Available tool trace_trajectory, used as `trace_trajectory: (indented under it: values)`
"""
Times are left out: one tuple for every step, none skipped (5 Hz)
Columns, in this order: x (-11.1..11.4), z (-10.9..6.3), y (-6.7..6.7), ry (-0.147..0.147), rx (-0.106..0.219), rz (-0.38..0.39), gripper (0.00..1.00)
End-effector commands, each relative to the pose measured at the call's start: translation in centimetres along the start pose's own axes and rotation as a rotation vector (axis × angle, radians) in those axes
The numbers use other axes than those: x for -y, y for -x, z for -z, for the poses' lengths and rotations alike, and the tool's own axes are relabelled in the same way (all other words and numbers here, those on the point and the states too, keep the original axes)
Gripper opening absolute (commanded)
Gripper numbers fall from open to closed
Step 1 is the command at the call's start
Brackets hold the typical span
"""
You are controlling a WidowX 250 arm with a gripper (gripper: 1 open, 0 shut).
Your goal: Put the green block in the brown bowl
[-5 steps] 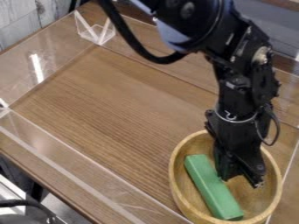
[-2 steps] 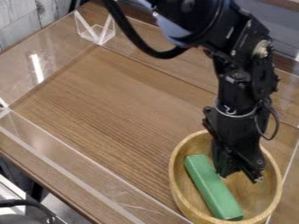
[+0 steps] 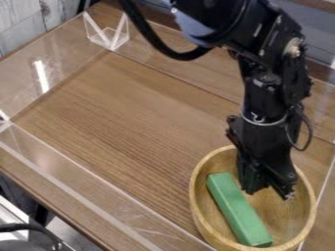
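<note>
Since the green block (image 3: 240,210) already lies flat inside the brown bowl (image 3: 304,228), slanting from the upper left of the hollow toward its near rim, what remains looks like a clean retreat of the gripper (image 3: 267,182). Its fingers are apart with nothing between them, pointing straight down into the bowl just beside the block's upper end; whether they brush the block cannot be told from this angle. A good exit would be a straight lift until the fingertips are above the thick rim, and only then any sideways travel, so that neither the block nor the bowl gets nudged. Dragging across the rim could tip or slide the bowl, which sits close to the near right corner of the wooden table (image 3: 118,108). By count: one green block, one bowl, one arm with one gripper, and one clear plastic wall (image 3: 53,65) round the table.
</note>
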State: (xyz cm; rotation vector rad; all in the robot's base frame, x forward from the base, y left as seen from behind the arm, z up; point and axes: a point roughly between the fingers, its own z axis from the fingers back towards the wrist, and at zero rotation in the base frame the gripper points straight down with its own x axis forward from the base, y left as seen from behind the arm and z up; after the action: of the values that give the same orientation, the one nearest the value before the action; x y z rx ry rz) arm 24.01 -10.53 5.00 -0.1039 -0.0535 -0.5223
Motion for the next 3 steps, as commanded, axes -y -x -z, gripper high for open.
trace_trajectory:
  values:
    - [-0.37,-1.46,-1.25,-0.005,0.055,-0.009,0.00]
    - [-0.55,-1.64,-1.32,-0.002,0.054,-0.016,0.00]
    - [-0.70,-1.84,-1.30,0.002,0.052,-0.024,0.00]
